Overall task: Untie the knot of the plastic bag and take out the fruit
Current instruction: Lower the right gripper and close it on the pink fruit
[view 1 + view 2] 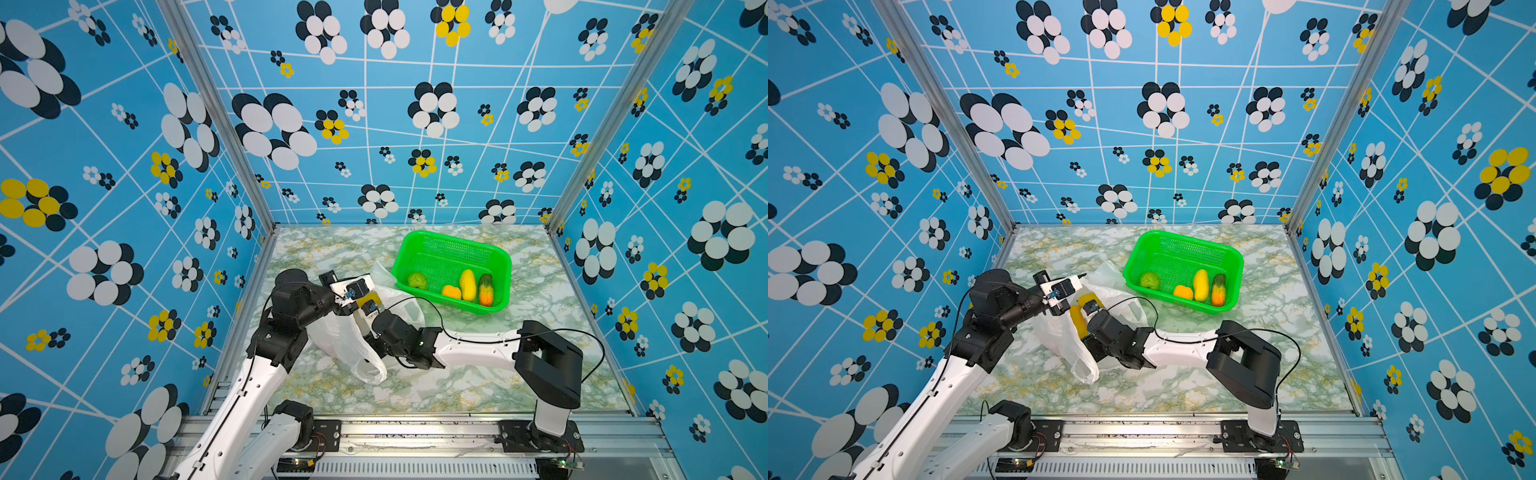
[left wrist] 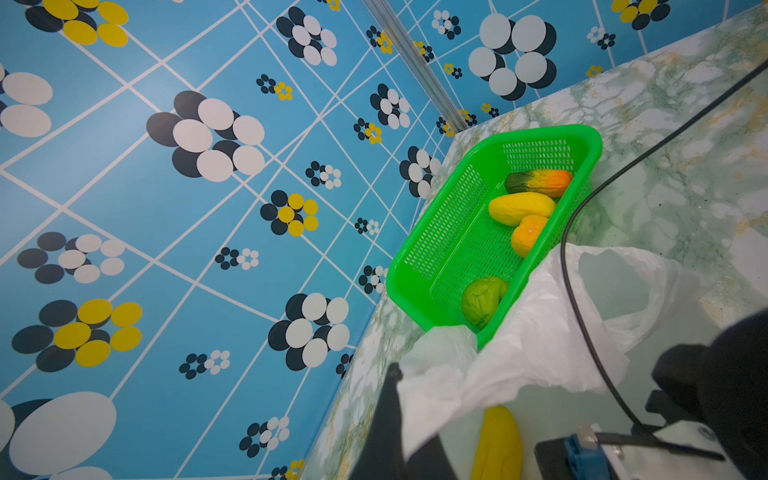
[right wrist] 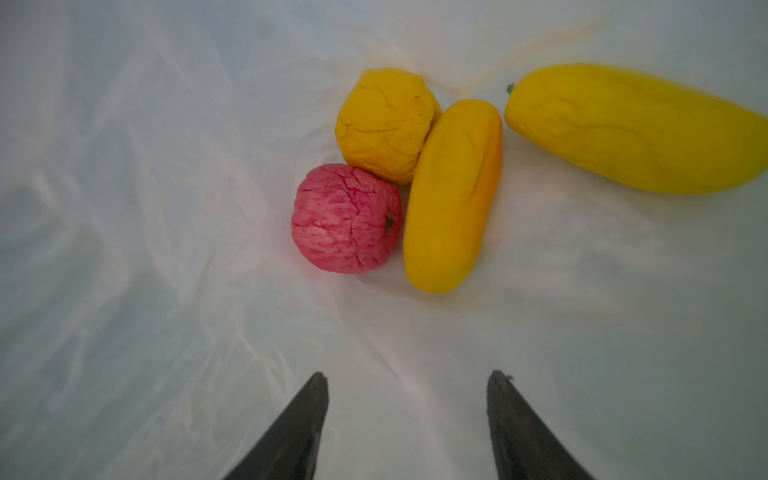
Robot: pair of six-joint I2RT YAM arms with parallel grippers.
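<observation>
Left gripper [image 2: 399,382]: closed, pinching the rim of the plastic bag [image 1: 345,336], which lies on the bench [image 1: 457,386]. Right gripper [image 3: 408,374]: jaws apart, empty, inside the bag. Fruit [image 3: 453,195] in bag: four. Green basket [image 1: 457,239], just right of bag: four more.
</observation>
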